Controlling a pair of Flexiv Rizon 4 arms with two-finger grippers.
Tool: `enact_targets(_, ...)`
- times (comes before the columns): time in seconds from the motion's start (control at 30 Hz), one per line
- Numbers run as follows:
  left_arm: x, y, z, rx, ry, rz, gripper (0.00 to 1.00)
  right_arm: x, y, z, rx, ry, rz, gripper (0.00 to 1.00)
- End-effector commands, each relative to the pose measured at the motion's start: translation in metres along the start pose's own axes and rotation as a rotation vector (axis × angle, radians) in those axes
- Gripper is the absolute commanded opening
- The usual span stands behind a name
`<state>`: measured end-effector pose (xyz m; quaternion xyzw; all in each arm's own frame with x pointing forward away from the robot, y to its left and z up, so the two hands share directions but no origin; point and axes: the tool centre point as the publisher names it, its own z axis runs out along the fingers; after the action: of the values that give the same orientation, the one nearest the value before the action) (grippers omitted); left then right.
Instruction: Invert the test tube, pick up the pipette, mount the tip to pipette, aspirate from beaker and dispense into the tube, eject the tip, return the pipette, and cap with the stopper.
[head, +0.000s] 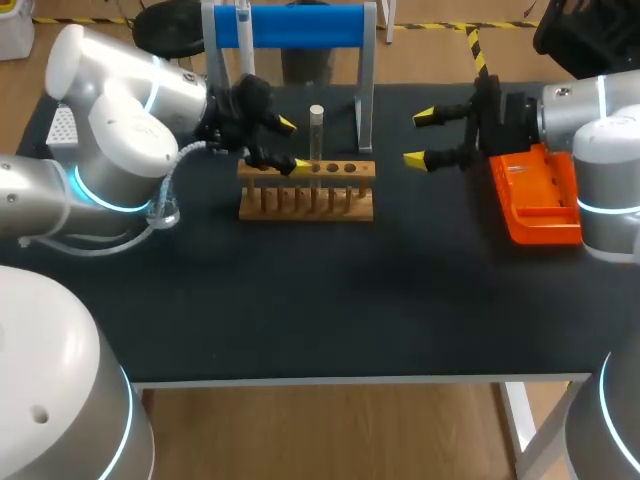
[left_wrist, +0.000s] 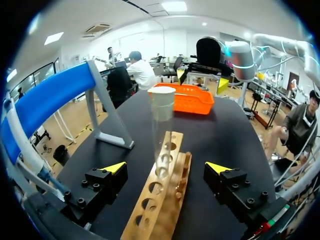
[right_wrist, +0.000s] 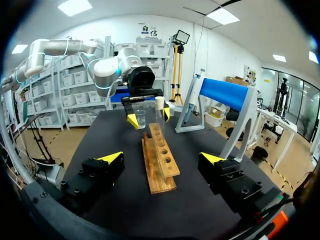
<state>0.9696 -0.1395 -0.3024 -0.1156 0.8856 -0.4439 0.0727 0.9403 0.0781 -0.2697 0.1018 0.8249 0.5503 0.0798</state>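
1. Bright, even light falls from overhead; both wrist views show white ceiling panels (right_wrist: 75, 6) as its source.
2. The matte black counter (head: 330, 300) stays dark and dull, with only a faint, soft shadow beside the wooden rack (head: 306, 195).
3. The white shell of the left arm (head: 110, 110) carries broad pale highlights, and its cyan ring glows.
4. In the left wrist view the test tube (left_wrist: 162, 130) shows thin reflections, and the pipette stand (left_wrist: 45, 100) bows toward the rim.

Test tube (head: 316, 132) in rack (head: 306, 200), stand (head: 290, 27) behind; beaker (head: 163, 209) left, basket (head: 522, 226) right
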Motion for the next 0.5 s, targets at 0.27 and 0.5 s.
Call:
enact_targets(0.27, -0.025, 0.016, -0.055, -0.038, -0.120, -0.061, 1.00, 0.000, 0.000, -0.001, 0.000, 0.002, 0.000, 1.00)
enact_targets(0.5, -0.023, 0.022, -0.114, -0.079, -0.235, -0.106, 1.00, 0.000, 0.000, -0.001, 0.000, 0.002, 0.000, 1.00)
